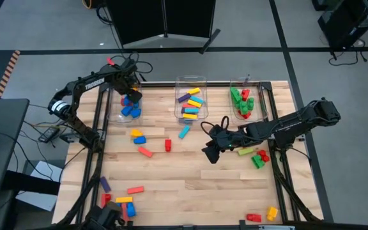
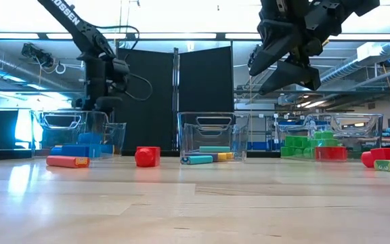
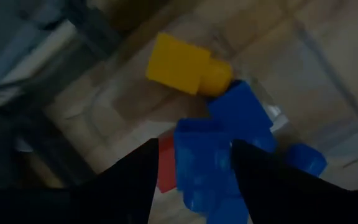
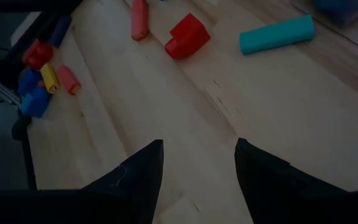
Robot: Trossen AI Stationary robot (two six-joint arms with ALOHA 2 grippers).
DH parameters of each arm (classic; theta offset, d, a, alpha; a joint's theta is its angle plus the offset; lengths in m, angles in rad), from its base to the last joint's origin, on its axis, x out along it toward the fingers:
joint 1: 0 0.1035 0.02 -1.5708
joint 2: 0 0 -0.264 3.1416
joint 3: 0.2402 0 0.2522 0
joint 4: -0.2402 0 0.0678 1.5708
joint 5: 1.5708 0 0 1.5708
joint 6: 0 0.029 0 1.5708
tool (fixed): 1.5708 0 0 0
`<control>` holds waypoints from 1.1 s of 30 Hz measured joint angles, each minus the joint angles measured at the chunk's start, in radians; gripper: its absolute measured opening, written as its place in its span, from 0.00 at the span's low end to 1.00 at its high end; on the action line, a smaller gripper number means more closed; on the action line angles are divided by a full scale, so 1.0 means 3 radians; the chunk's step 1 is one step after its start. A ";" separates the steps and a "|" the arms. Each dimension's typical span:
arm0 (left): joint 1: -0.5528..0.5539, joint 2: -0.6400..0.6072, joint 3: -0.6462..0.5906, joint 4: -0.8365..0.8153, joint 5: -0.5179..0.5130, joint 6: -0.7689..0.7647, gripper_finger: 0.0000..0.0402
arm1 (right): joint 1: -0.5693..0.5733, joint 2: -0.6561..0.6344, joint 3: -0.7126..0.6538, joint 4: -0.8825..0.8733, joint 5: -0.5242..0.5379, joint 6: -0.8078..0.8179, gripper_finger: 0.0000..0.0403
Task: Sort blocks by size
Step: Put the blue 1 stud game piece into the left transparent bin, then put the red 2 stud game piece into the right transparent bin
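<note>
3 clear bins [image 1: 191,83] lined our table; we held the left gripper [image 1: 131,96], fingers spread, over blue blocks [image 1: 131,111], the right gripper [image 1: 211,153] parted, empty.

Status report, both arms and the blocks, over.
Left gripper over left bin, jaws open. Right gripper mid-table, empty, jaws open. Blocks loose across table. Nothing blocking.

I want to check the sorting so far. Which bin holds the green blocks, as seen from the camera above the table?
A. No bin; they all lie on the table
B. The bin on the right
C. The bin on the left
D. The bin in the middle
B: in the high view the green blocks lie in the right bin, together with some red ones.
</note>
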 joint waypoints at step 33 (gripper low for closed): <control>-0.2380 -0.1038 0.0492 -0.0282 0.0033 -0.1815 0.53 | 0.0076 -0.0680 -0.0001 -0.2072 -0.0209 0.0515 0.48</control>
